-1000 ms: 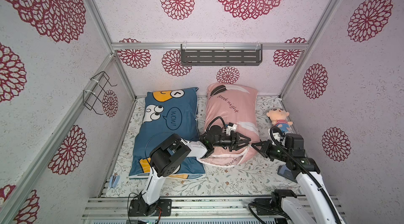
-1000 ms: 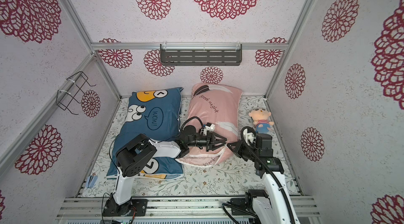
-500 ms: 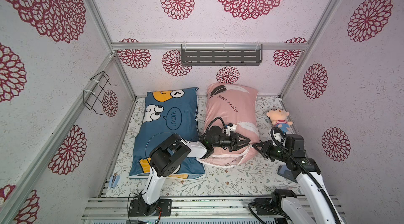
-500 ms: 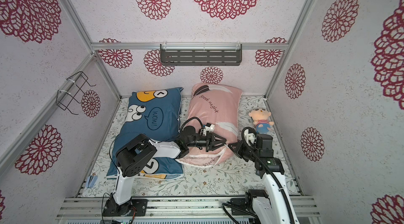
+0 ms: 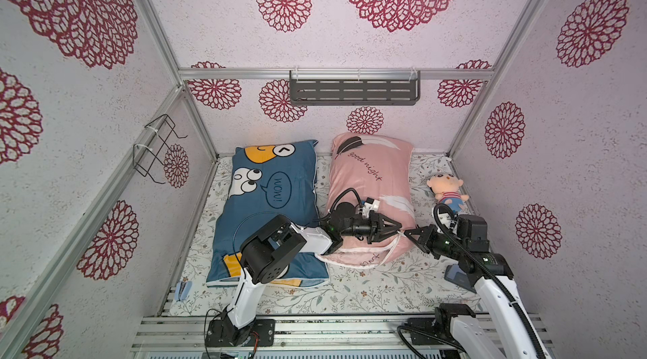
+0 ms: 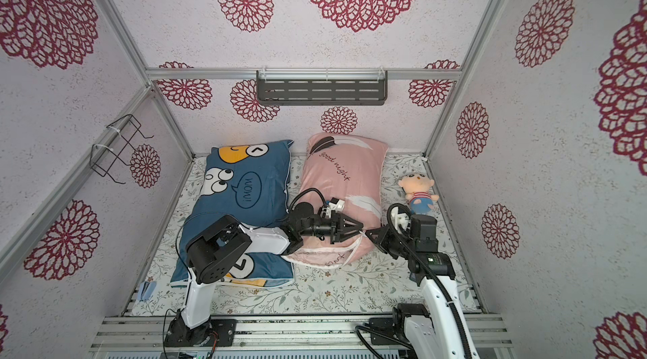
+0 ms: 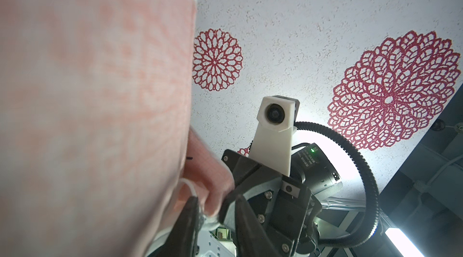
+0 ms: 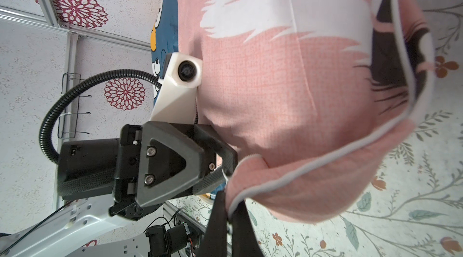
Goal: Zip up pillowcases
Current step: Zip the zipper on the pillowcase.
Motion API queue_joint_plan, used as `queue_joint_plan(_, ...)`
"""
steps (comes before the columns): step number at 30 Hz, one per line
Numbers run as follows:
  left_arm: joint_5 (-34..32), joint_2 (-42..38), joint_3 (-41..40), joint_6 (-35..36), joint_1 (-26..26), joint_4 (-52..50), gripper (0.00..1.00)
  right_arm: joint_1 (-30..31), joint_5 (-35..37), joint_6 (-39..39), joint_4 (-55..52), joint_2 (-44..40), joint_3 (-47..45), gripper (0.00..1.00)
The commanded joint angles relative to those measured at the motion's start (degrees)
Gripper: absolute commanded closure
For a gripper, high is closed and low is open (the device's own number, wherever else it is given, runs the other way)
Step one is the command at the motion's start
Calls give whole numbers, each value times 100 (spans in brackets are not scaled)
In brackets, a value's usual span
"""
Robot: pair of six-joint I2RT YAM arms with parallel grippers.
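Observation:
The pink pillowcase lies beside the blue pillowcase on the floral sheet. My left gripper reaches across the pink one's near right corner. In the left wrist view its jaws stand a narrow gap apart, and a fold of pink fabric with white piping sits between them. My right gripper meets it tip to tip. The right wrist view shows this gripper shut on the piped edge of the pink pillowcase. No zipper pull is visible.
A small plush doll sits by the right wall, just behind my right arm. A grey shelf hangs on the back wall and a wire rack on the left wall. A small blue item lies at the sheet's near left corner.
The left gripper's jaws have narrowed a little around the pink corner. Both arms stay almost where they were.

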Motion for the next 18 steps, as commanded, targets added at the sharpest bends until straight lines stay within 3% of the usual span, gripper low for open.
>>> queue_joint_plan(1,119,181,-24,-150,-98,-56,72,-32,25,37,177,-88,138,100)
queue_joint_plan(9,167,244,-68,-180,-137,11,70,-32,18,120,263,-115,95,100)
queue_joint_plan(18,134,202,-144,-207,-120,66,75,-36,68,32,138,-117,110,100)
